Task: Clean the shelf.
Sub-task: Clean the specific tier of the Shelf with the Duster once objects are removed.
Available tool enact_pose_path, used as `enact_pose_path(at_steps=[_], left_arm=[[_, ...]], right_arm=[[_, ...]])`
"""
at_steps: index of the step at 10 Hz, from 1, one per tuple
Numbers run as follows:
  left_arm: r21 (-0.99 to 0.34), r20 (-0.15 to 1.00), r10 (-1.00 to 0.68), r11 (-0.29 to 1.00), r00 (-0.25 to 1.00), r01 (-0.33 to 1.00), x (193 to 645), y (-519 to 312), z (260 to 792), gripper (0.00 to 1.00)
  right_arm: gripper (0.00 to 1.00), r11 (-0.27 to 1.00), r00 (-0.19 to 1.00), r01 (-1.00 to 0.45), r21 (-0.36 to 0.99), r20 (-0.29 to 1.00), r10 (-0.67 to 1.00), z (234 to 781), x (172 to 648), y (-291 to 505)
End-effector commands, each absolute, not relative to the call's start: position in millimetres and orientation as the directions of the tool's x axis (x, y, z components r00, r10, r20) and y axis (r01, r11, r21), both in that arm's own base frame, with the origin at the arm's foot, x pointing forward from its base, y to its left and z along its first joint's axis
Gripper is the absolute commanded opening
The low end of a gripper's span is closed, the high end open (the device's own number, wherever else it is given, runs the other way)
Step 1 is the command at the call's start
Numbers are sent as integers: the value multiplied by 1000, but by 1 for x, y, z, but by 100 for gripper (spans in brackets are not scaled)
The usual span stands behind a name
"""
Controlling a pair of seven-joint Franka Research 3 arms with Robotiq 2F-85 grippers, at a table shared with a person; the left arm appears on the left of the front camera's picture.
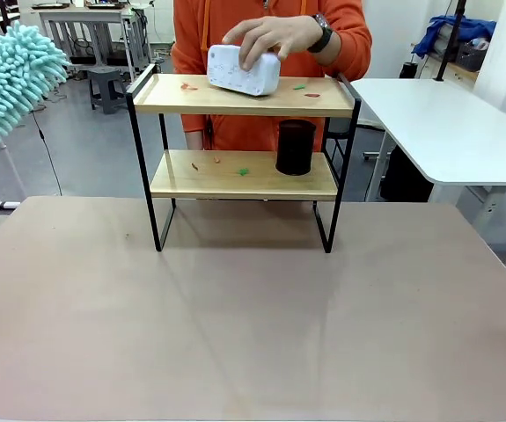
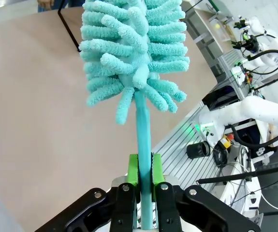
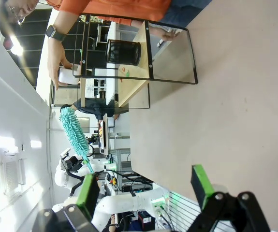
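Note:
The shelf [image 1: 244, 97], a two-tier rack of light wood in a black frame, stands at the table's far middle, with small red and green scraps on both boards. A person's hand [image 1: 275, 37] holds a white box [image 1: 243, 69] on the top board. A black mesh cup [image 1: 295, 147] sits on the lower board. My left gripper [image 2: 145, 175] is shut on the handle of a teal fluffy duster [image 2: 131, 53], whose head shows at the far left [image 1: 6, 75], raised well left of the shelf. My right gripper [image 3: 146, 186] is open and holds nothing; the shelf [image 3: 139, 58] lies far ahead of it.
The brown table [image 1: 253, 316] stretches bare in front of the shelf. A white table [image 1: 446, 123] stands at the back right. The person in orange [image 1: 270, 26] stands right behind the shelf.

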State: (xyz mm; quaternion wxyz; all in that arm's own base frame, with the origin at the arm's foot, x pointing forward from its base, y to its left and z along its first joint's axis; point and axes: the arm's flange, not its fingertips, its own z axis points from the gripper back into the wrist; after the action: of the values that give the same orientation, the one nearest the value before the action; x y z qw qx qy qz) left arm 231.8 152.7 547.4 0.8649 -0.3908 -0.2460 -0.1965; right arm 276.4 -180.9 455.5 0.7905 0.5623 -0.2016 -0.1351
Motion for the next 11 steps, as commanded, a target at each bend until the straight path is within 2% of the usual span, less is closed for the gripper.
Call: enact_pose_path(at_steps=[1,5,6,7,9,11], left_arm=[[-589,572,-146,612,807,527,230,157,552,0],[-589,572,-146,612,807,527,230,157,552,0],[-580,579,-148,617,802,532,232,153,547,12],[-553,520,-188,669,833,497,225,139,595,12],[-402,440,-270,793,857,457,220,87,680,12],[-336,407,-297,831,864,444,244,43,723,12]], right_arm=[[100,326,876,-45,944,194,-441,457,278,-181],[100,326,876,-45,944,194,-441,457,278,-181],[100,326,876,-45,944,194,-441,457,278,-181],[100,326,876,-45,944,194,-441,457,278,-181],[100,326,876,-45,944,194,-441,457,278,-181],[100,326,876,-45,944,194,-441,457,278,-181]])
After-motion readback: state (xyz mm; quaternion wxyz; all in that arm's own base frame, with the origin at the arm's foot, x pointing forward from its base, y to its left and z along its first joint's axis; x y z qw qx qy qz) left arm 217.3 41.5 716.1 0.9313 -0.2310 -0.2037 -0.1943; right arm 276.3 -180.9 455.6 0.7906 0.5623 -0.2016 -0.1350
